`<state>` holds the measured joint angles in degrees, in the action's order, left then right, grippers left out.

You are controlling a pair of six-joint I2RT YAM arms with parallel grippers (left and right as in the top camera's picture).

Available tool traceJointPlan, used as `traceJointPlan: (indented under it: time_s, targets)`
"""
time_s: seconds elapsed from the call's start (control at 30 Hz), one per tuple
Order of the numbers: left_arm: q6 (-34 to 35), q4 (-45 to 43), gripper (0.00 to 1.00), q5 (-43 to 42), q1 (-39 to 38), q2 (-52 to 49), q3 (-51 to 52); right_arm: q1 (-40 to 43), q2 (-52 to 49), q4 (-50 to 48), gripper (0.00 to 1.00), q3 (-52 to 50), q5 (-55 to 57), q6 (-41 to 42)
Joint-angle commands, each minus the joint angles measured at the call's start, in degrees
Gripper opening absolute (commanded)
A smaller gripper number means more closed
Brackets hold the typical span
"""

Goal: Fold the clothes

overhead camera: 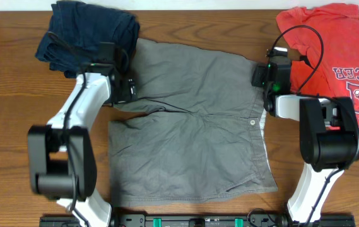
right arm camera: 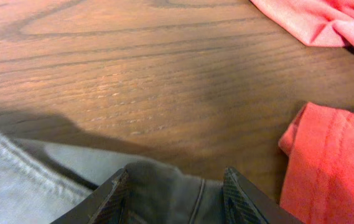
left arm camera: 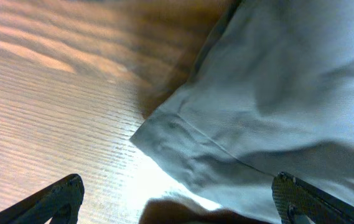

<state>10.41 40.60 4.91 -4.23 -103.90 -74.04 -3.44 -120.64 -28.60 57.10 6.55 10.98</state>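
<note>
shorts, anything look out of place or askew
Nothing damaged. The shorts lie mostly flat, but the far leg's hem corner by the open left hand is rumpled, and the two legs splay apart, showing table between them.

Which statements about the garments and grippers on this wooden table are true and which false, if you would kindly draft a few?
1. The grey-khaki cotton shorts lie spread flat between the two arms. True.
2. The left gripper is clamped on the shorts' hem. False: its fingers stand wide open, with the hem corner lying between them.
3. The red T-shirt with white lettering lies beside the left arm. False: it lies beside the right arm.
4. The right gripper has grey fabric between its fingers. True.
</note>
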Motion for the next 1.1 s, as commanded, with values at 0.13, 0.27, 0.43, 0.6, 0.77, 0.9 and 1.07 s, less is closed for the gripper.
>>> traceJointPlan:
  time_s: [0.13, 0.27, 0.43, 0.6, 0.77, 0.9, 1.07]
  targets:
    - [-0.3, 1.6, 0.98, -1.5, 0.1, 9.2, -0.1, 3.1, -6.3, 5.0, 0.47, 8.5, 0.1, -3.7]
    - [-0.3, 2.0, 0.98, -1.5, 0.1, 12.0, -0.1, 3.6, -7.0, 12.9, 0.49, 14.9, -1.2, -6.1]
    - [-0.3, 1.4, 0.98, -1.4, 0.1, 14.0, -0.1, 3.5, -7.0, 23.3, 0.53, 24.1, -2.9, -8.3]
    - [-4.0, 1.4, 0.98, -1.4, 0.1, 16.7, -0.1, 3.5, -3.5, 41.1, 0.83, 35.1, -8.4, -8.3]
    - [-4.2, 1.6, 0.98, -1.5, 0.1, 22.0, -0.1, 3.1, 4.9, 60.9, 0.99, 43.5, -14.5, -8.3]
    - [-4.2, 2.7, 0.98, -4.9, 0.1, 26.3, -0.1, 3.0, 14.3, 73.7, 0.99, 45.2, -23.2, -8.3]
    - [-4.2, 7.2, 0.98, -7.5, 0.0, 28.8, -0.1, 2.6, 25.2, 90.3, 0.99, 45.2, -29.8, -11.5]
